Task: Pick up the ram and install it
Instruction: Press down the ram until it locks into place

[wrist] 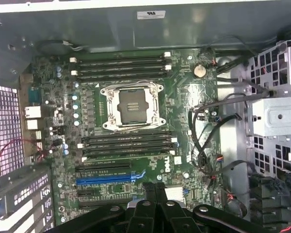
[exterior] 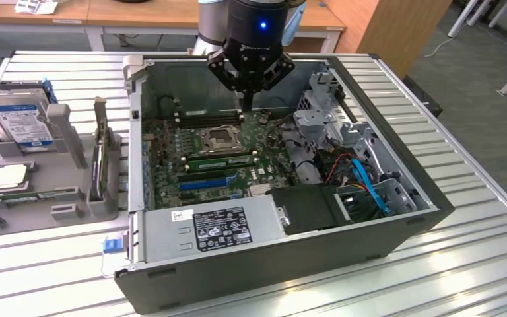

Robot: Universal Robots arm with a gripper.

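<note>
Right now the gripper (exterior: 246, 99) hangs over the open computer case (exterior: 395, 231), which lies on its side on the metal worktop (exterior: 51, 264). Its two fingers are pressed together and point straight down, and I can see nothing between them. In the wrist view the dark fingers of the gripper (wrist: 155, 191) look shut tight too. The ram (exterior: 222, 159) is the thin green stick down on the big green board (exterior: 169, 155). It sits among the long black slots (exterior: 222, 165) lower than the gripper and apart from it, and the gripper is not touching it. The square silver socket (exterior: 221, 137) lies between the gripper's tip and the ram. Just past the ram, farther from the gripper, is a blue slot (exterior: 209, 181). More black slots (exterior: 209, 119) lie almost under the fingers. Far off to one side of the gripper, outside the case, a hard drive (exterior: 20, 122) stands up in a grey holder (exterior: 64, 132). On the other side, inside the case, blue wires (exterior: 368, 185) curl near a black box (exterior: 311, 208).
</note>
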